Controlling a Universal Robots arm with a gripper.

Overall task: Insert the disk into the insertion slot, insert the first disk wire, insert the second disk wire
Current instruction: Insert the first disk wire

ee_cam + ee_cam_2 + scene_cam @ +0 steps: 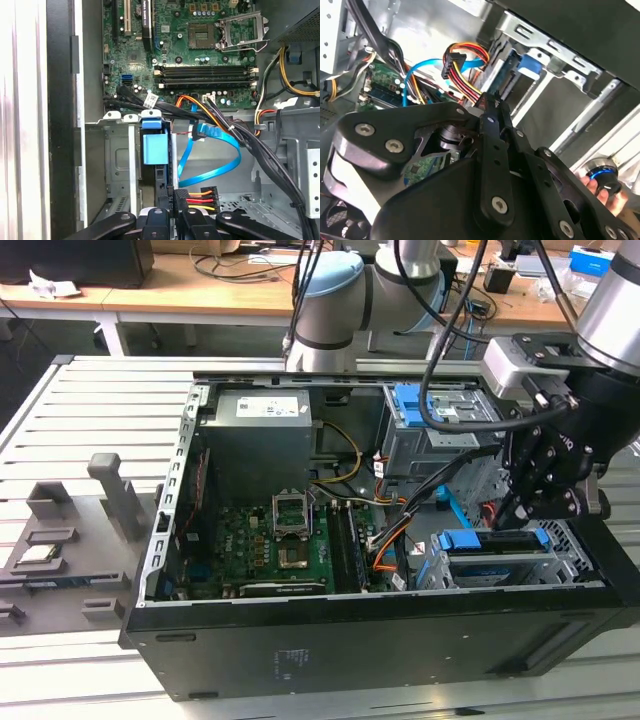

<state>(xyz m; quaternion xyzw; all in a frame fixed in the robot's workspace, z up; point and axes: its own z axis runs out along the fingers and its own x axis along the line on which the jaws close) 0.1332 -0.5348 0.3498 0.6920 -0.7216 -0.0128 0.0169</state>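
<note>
Housing the disk [495,549], insertion slot [572,546]; claw [174,212] pinches first disk wire [202,197].

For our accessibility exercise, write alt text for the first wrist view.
The gripper clamps the first disk wire at its black plug, beside the disk, whose blue bracket sits in the insertion slot. The second disk wire curves nearby, with the motherboard beyond.

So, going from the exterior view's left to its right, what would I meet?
Grey upright block → power supply → orange wires → the disk in its blue bracket.
</note>
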